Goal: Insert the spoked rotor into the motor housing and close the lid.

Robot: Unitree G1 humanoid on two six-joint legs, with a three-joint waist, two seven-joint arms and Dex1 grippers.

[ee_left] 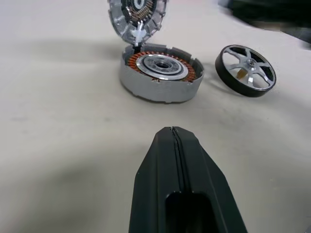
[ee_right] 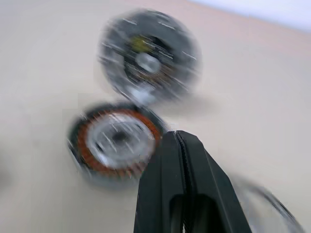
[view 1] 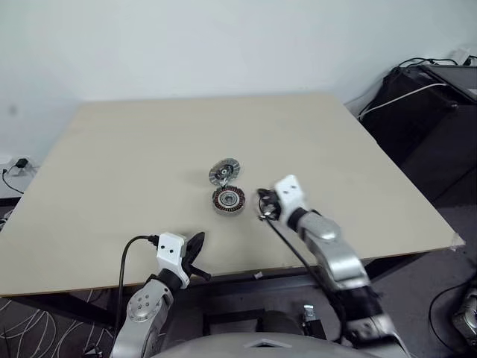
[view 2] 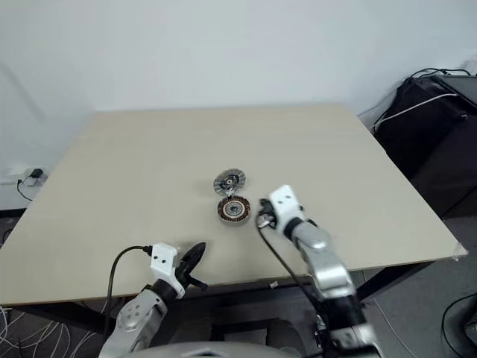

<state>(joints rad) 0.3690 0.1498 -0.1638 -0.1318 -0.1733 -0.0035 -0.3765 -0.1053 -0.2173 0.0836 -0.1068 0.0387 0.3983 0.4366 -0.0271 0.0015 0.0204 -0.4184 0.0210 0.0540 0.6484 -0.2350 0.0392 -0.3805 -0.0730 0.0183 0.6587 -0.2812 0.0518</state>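
Note:
The motor housing, a round metal ring with copper-brown windings around a pale centre, lies mid-table. The lid, a silver-grey disc with dark gaps, stands tilted against the housing's far side, hinged open. The spoked rotor lies flat on the table beside the housing, near my right gripper. My right gripper hovers just right of the housing, shut with nothing held. My left gripper is shut and empty near the table's front edge, pointing at the housing.
The beige table is bare around the parts. Black cases and cables stand off its right side. A black cable loops from my left wrist at the front edge.

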